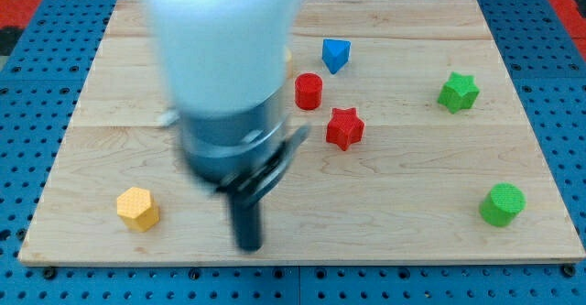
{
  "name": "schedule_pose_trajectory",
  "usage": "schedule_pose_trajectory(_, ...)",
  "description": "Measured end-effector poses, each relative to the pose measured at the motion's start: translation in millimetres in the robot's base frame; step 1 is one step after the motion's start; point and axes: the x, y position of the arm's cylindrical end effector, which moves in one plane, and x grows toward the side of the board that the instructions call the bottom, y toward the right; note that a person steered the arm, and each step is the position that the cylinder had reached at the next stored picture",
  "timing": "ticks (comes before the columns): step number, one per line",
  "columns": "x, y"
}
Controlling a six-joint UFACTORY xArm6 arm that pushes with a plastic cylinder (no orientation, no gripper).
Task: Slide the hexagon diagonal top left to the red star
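Observation:
A yellow hexagon block (137,208) lies near the board's bottom left. A red star block (344,127) lies near the middle, a little right of centre. My tip (249,246) is near the bottom edge, to the right of the yellow hexagon and apart from it, below and left of the red star. The arm's blurred body hides the board's upper middle-left.
A red cylinder (309,92) sits just up-left of the red star, with a blue block (335,55) above it. A green star (458,92) is at the right, a green cylinder (502,204) at bottom right. The wooden board (412,241) lies on a blue surface.

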Motion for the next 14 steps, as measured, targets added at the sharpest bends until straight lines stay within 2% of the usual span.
schedule_pose_trajectory(1, 0, -59)
schedule_pose_trajectory(2, -19, -184)
schedule_pose_trajectory(3, -30, -150)
schedule_pose_trajectory(4, -35, -62)
schedule_pose_trajectory(5, -99, -42)
schedule_pose_trajectory(6, -127, -42)
schedule_pose_trajectory(7, -99, -78)
schedule_pose_trajectory(8, -123, -97)
schedule_pose_trajectory(9, -138, -58)
schedule_pose_trajectory(11, -151, -74)
schedule_pose_trajectory(12, -168, -16)
schedule_pose_trajectory(13, -162, 23)
schedule_pose_trajectory(14, -104, 48)
